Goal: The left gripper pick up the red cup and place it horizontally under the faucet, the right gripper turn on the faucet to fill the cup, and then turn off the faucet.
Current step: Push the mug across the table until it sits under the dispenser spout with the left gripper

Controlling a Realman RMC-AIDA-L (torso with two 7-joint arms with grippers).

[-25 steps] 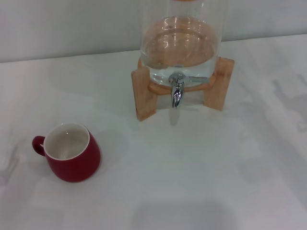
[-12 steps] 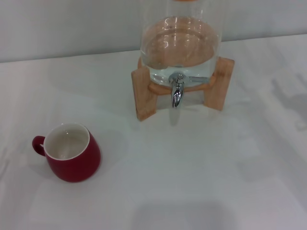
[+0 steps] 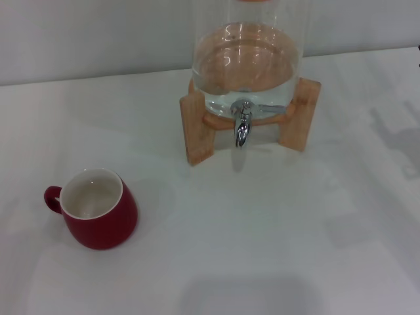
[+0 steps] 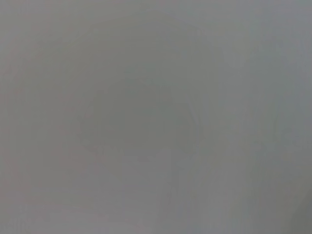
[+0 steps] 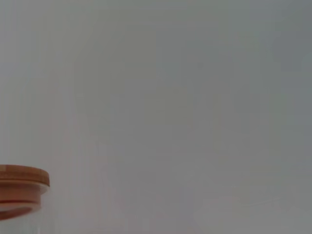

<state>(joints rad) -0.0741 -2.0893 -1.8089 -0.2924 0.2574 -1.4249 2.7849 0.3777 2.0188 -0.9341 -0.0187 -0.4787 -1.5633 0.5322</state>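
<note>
The red cup [image 3: 100,218] stands upright on the white table at the near left, its white inside bare and its small loop handle [image 3: 52,198] pointing left. The chrome faucet [image 3: 242,126] hangs down from the front of the glass dispenser [image 3: 247,62] at the far middle, its thin lever [image 3: 270,107] pointing right. Nothing stands under the spout. Neither gripper appears in the head view. The left wrist view is plain grey, and the right wrist view holds no fingers.
The dispenser holds water and rests on a wooden stand [image 3: 197,128] near the back wall. Its wooden lid [image 5: 22,183] shows in a corner of the right wrist view. The white table [image 3: 262,249] stretches between cup and stand.
The cup and the dispenser have not moved. Faint shadows on the table near the left and right edges have shifted slightly.
</note>
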